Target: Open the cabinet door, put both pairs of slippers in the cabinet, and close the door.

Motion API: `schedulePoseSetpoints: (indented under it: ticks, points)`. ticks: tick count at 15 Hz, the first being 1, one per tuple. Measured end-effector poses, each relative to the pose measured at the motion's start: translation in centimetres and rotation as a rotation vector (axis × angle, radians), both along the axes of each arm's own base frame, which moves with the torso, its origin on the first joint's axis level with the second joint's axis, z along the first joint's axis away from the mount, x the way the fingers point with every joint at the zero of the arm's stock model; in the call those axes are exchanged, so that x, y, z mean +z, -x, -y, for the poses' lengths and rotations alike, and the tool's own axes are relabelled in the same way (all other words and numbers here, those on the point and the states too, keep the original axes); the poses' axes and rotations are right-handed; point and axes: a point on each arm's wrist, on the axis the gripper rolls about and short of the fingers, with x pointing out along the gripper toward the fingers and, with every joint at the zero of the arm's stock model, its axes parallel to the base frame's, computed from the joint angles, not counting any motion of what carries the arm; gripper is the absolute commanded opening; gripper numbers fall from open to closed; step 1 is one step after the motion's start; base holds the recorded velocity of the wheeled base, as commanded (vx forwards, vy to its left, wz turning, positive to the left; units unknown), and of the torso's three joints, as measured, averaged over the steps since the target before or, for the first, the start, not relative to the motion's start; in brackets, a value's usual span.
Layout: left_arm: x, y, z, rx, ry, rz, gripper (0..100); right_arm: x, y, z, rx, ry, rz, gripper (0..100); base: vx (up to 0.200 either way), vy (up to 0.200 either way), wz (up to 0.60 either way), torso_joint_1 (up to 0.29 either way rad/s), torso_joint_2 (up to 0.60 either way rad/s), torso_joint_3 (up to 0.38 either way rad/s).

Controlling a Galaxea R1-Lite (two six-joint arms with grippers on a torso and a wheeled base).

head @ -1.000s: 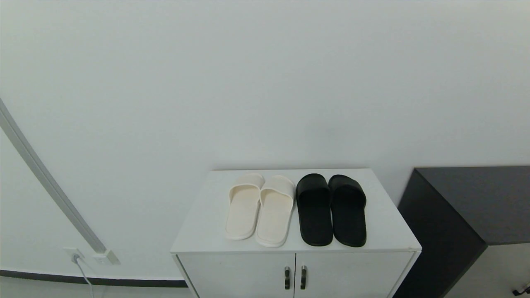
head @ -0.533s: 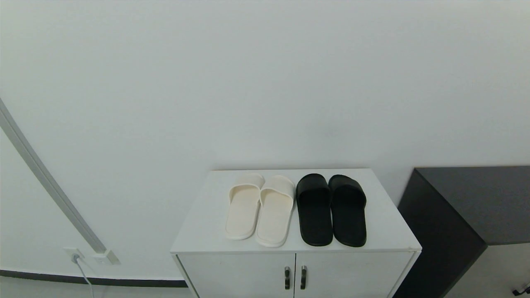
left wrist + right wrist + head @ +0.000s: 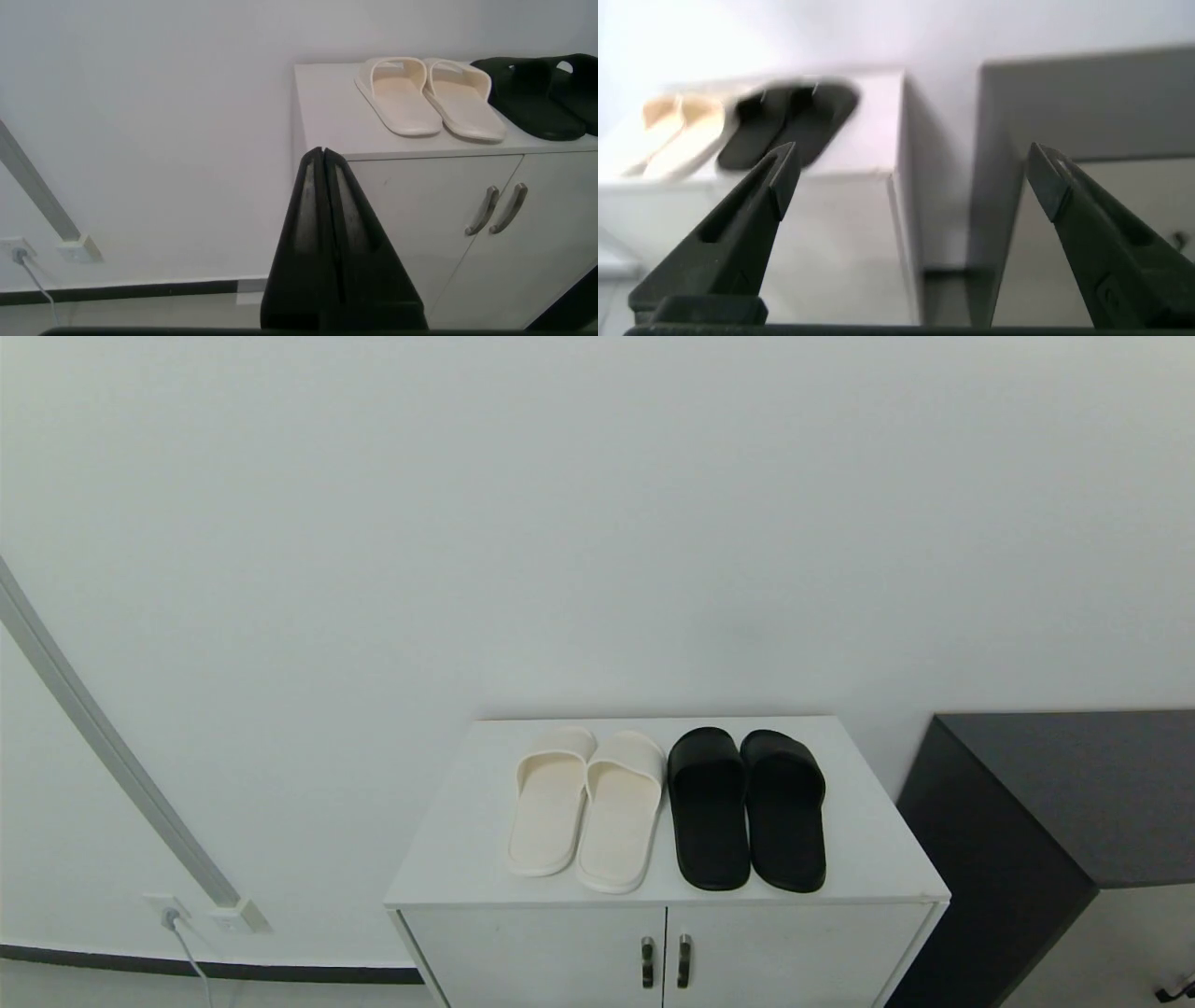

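Observation:
A white cabinet (image 3: 448,859) stands against the wall with both doors shut; two metal handles (image 3: 664,961) sit side by side at the doors' meeting edge. On its top lie a cream pair of slippers (image 3: 583,812) on the left and a black pair of slippers (image 3: 747,807) on the right, toes toward the wall. My left gripper (image 3: 323,154) is shut, held in front of the cabinet's left side, below the cream slippers (image 3: 434,93) and away from the handles (image 3: 497,208). My right gripper (image 3: 910,163) is open, held off the cabinet's right corner, with the black slippers (image 3: 785,117) beyond it.
A dark grey cabinet (image 3: 1046,821) stands right beside the white one. A grey cable duct (image 3: 103,737) runs down the wall to a socket with a plugged cable (image 3: 173,924) at the lower left. Bare floor lies left of the cabinet.

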Motion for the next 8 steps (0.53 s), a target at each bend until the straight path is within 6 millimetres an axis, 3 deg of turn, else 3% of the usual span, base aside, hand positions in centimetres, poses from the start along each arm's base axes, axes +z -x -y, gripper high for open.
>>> schedulePoseSetpoints:
  ticks: [8]
  points:
    - [0.0, 0.0, 0.0, -0.001, 0.001, 0.000, 0, 3.3, -8.6, -2.1, 0.161, -0.037, -0.156, 100, 0.000, 0.000, 0.00, 0.000, 0.00, 0.000]
